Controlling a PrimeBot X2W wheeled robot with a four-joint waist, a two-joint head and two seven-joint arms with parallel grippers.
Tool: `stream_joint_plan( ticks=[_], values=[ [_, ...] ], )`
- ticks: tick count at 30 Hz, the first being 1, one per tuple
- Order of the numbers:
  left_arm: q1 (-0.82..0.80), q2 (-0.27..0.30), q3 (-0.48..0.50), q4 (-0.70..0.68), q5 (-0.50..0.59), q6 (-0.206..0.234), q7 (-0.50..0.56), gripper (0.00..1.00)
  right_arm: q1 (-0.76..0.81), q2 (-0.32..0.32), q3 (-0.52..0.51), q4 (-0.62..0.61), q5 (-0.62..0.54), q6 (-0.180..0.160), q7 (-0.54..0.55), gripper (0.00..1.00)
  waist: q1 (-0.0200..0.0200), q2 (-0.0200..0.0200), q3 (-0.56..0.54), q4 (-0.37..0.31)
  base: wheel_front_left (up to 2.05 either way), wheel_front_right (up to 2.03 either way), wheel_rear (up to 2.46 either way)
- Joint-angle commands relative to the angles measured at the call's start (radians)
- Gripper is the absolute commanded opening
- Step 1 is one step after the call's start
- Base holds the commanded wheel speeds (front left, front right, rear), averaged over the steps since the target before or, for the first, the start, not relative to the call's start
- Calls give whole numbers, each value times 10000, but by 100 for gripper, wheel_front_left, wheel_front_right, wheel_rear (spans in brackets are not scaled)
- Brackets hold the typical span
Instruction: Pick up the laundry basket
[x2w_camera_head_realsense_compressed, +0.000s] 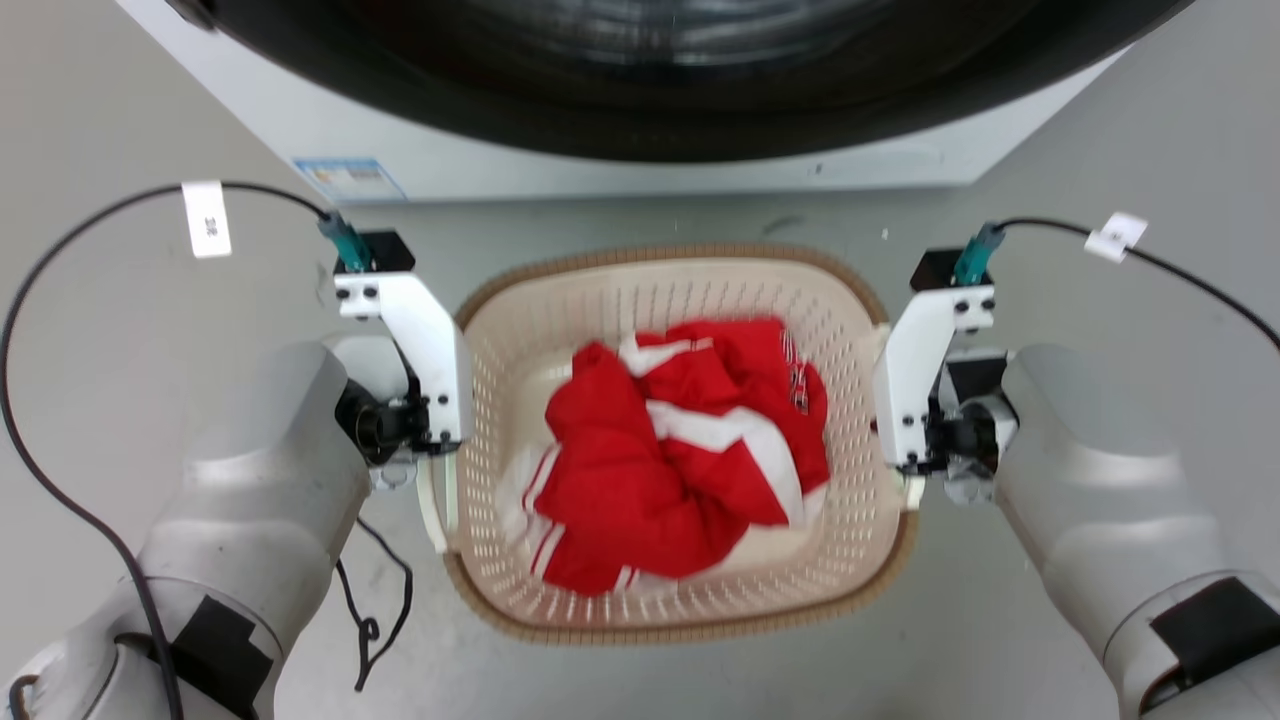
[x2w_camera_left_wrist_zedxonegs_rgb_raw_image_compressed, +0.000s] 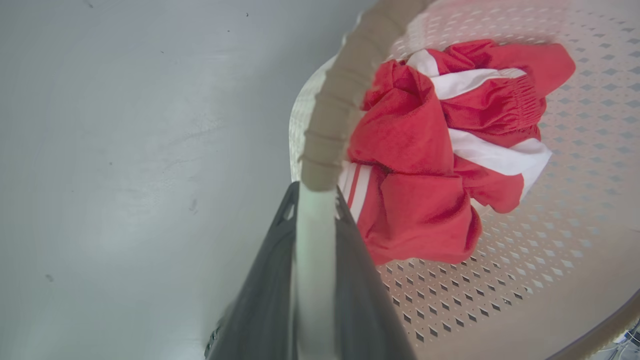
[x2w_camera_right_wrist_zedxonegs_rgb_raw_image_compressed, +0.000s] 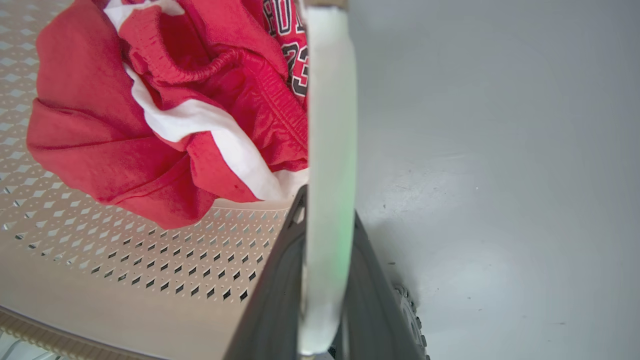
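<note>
Pinching the laundry basket's (x2w_camera_head_realsense_compressed: 680, 258) white left handle (x2w_camera_left_wrist_zedxonegs_rgb_raw_image_compressed: 315, 250) with the left gripper (x2w_camera_left_wrist_zedxonegs_rgb_raw_image_compressed: 315, 197) and the right handle (x2w_camera_right_wrist_zedxonegs_rgb_raw_image_compressed: 330, 100) with the right gripper (x2w_camera_right_wrist_zedxonegs_rgb_raw_image_compressed: 327, 200), both clenched tight, showing close up from the wrists. Sitting between both arms, just before the washing machine (x2w_camera_head_realsense_compressed: 600, 170), from the head. Carrying crumpled red-and-white clothes (x2w_camera_head_realsense_compressed: 680, 450); revealing black lettering on them from the right wrist.

Laundry area: white washing machine (x2w_camera_head_realsense_compressed: 640, 100), grey floor (x2w_camera_head_realsense_compressed: 1150, 130) (laundry basket (x2w_camera_head_realsense_compressed: 600, 300) with clothes (x2w_camera_head_realsense_compressed: 680, 450)).
</note>
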Motion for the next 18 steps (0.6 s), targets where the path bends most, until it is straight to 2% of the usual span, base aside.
stream_joint_plan(
  ticks=[1,8,18],
  values=[
    [97,-241,-54,-160,-138,-107,172,0,121,222,68,-61,106,38,69,0,1,0,-559,0,0,0,0],
    [370,-184,-230,-212,-616,-116,1081,0,519,230,407,-139,721,43,815,0,1,0,-1543,-15,0,0,0],
    [745,-277,-424,-71,-986,-117,1440,0,785,246,871,-77,1229,46,1342,0,1,0,-2933,-61,0,0,0]
  ],
)
